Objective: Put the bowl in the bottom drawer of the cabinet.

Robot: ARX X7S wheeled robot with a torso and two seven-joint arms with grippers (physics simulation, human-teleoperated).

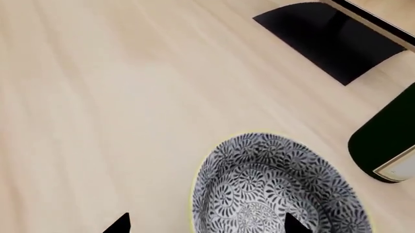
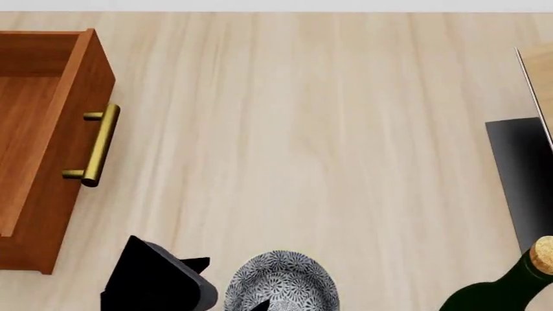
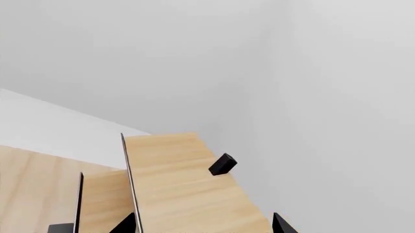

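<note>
The bowl (image 2: 285, 280), patterned blue-grey and white with a pale rim, sits on the pale wood table at the near edge of the head view. My left gripper (image 1: 207, 226) is open and straddles the bowl's (image 1: 279, 189) rim: one fingertip (image 1: 120, 224) is outside the bowl and the other is over its inside. In the head view the left gripper (image 2: 232, 284) is at the bowl's left side. The bottom drawer (image 2: 52, 149) stands pulled open at far left, empty, with its brass handle (image 2: 97, 146) facing the bowl. The rest of the cabinet is out of view. My right gripper (image 3: 204, 225) is open with nothing between its fingers.
A dark green bottle (image 2: 506, 285) with a cork stands at the near right, close to the bowl. A black base (image 2: 522, 181) with a pale wood rack (image 3: 181, 184) stands at the right edge. Bare tabletop lies between the bowl and the drawer.
</note>
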